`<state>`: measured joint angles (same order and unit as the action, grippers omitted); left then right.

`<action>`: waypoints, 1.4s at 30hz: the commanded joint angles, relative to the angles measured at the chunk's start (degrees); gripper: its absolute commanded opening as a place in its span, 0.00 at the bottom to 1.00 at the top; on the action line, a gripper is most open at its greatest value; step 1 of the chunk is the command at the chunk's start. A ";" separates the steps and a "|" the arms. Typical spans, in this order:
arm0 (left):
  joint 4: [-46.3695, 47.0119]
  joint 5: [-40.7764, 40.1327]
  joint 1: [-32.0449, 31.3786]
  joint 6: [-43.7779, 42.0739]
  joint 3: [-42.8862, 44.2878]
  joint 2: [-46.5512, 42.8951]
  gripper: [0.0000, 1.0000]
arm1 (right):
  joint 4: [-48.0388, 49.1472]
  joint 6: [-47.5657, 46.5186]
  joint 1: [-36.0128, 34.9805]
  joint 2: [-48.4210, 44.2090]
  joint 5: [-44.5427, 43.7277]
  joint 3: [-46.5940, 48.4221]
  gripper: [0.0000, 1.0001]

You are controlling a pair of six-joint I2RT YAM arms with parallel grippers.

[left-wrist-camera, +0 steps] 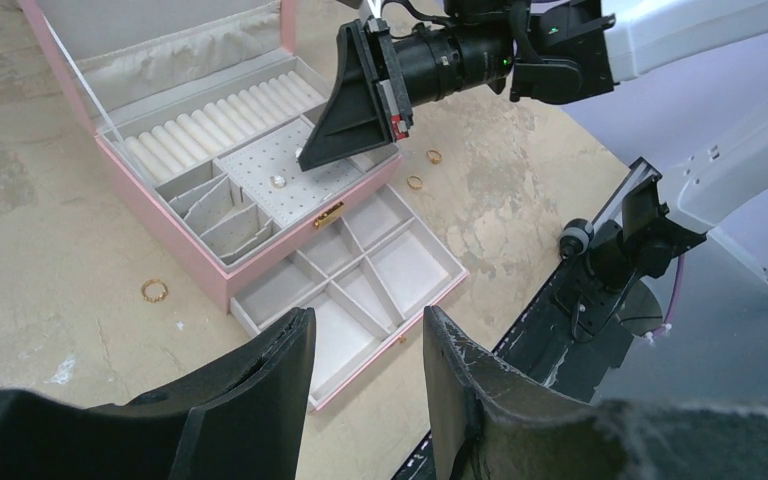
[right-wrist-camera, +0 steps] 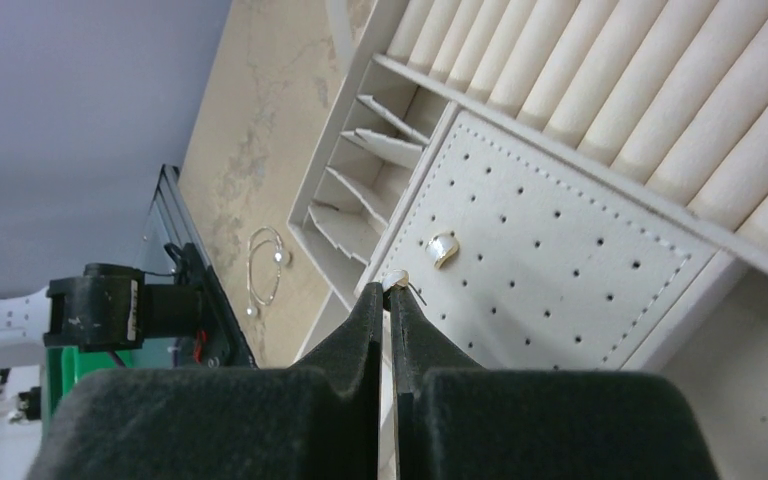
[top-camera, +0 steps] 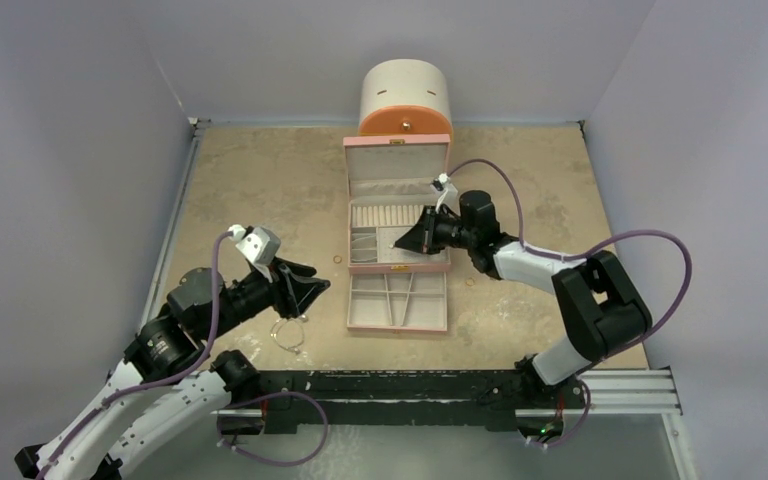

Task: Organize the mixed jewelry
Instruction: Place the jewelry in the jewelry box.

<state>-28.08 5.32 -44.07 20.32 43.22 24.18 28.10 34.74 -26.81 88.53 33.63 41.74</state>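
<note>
Jaws of the right end effector (right-wrist-camera: 388, 293) clench a tiny stud (right-wrist-camera: 396, 278); left end effector (left-wrist-camera: 368, 320) hangs half-open, empty.

Soft, even overhead light fills the table (top-camera: 260, 180) — shadows faint, no glare. In the right wrist view, dark fingers (right-wrist-camera: 260, 420) at 6 o'clock blur — perhaps too close for focus.

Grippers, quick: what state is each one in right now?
Left gripper: open, nothing between the jaws.
Right gripper: closed on a small pearly stud earring, over the perforated earring panel.
</note>
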 commanded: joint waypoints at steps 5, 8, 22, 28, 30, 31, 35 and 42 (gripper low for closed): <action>2.71 -0.66 -0.13 -1.41 0.16 0.53 0.43 | 9.84 6.62 1.81 5.45 5.31 2.57 0.00; 2.71 -0.80 -0.13 -1.42 0.13 0.32 0.43 | 10.16 7.66 2.11 6.75 4.96 2.57 0.00; 2.68 -0.75 -0.14 -1.42 0.13 0.25 0.43 | 10.51 10.69 2.46 9.57 4.86 1.40 0.00; 2.68 -0.67 -0.14 -1.42 0.03 0.03 0.43 | 14.66 14.59 2.46 10.37 5.36 -0.18 0.00; 2.68 -0.76 -0.14 -1.49 0.04 -0.14 0.43 | 16.68 16.35 2.43 10.51 5.86 -1.33 0.00; 2.68 -0.75 -0.19 -1.48 0.07 -0.18 0.43 | 17.52 17.00 2.46 10.53 5.96 -1.74 0.00; 2.67 -0.75 -0.14 -1.51 0.01 -0.28 0.43 | 18.80 18.71 2.46 10.11 5.56 -3.24 0.00; 2.85 -0.76 -0.15 -1.51 0.00 -0.31 0.43 | 18.85 20.21 2.42 10.11 5.29 -4.00 0.00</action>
<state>-27.90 5.08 -44.07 19.88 43.22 24.45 44.73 52.97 -24.67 98.91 38.00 38.65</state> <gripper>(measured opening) 0.431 0.022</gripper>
